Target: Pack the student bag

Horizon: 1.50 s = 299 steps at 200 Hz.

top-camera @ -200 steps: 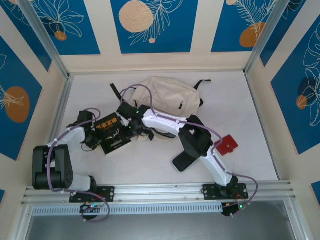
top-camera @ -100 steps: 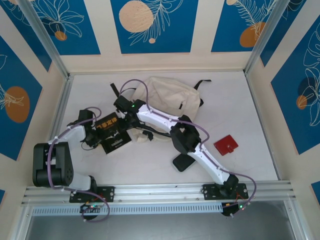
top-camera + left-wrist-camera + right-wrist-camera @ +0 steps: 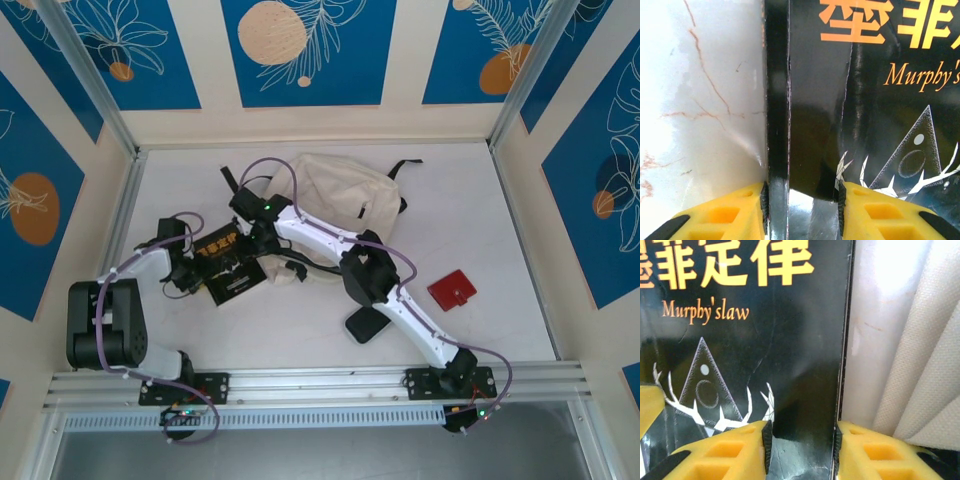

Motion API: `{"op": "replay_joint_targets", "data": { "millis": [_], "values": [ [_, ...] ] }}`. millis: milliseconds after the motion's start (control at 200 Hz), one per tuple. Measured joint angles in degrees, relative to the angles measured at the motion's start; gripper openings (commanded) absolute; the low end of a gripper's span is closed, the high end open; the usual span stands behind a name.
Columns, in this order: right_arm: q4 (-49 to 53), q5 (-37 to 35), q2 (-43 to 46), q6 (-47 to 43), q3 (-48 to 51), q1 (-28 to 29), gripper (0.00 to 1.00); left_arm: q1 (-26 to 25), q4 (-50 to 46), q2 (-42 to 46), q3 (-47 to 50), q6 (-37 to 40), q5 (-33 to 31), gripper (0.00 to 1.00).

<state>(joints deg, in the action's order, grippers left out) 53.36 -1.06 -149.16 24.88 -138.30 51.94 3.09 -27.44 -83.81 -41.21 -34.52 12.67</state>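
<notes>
Bag place: the student bag [image 3: 340, 190] lies flat at the middle of the table's [image 3: 500, 230] far edge, just clear of the back wall.
Bag axis: its long side runs roughly left to right, with the left end swung a little toward the near edge. Which end is the top I cannot tell.
Bag straps: black straps stick out at its far-right corner and off its left end.
Book: a black book [image 3: 230, 268] with orange lettering lies left of centre, its right edge just beside the bag's near-left cloth.
Left gripper [image 3: 801, 197]: yellow fingers [image 3: 720, 215] apart, straddling the book's spine edge.
Right gripper [image 3: 801, 432]: fingers [image 3: 875, 450] apart, set over the book's opposite edge, cream cloth close on the outer side.
Right arm: it crosses over the bag's near-left part.
Other things: a red flat square [image 3: 452, 289] sits toward the near-right, well apart from the bag; a black flat piece [image 3: 358, 327] lies near the middle of the near edge.
Open room: bare table right of the bag as far as the right edge, and along the near edge at the left.
</notes>
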Motion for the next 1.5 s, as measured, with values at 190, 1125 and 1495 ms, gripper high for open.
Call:
{"op": "replay_joint_targets", "data": {
  "millis": [190, 1125, 1495],
  "values": [
    [0.98, 3.32, 0.74, 0.70, -0.13, -1.01, 0.27, 0.00, 0.02, -0.07, -0.07, 0.07, 0.00, 0.37],
    [-9.18, 30.05, 15.63, 9.44, 12.72, -8.70, 0.00, 0.96, 3.61, 11.50, 0.92, -4.57, 11.43, 1.00],
    [-12.98, 35.76, 16.74, 12.13, 17.99, -12.72, 0.00, 1.95, 21.51, 10.23, 9.33, -11.72, 24.96, 0.99]
  ]
}}
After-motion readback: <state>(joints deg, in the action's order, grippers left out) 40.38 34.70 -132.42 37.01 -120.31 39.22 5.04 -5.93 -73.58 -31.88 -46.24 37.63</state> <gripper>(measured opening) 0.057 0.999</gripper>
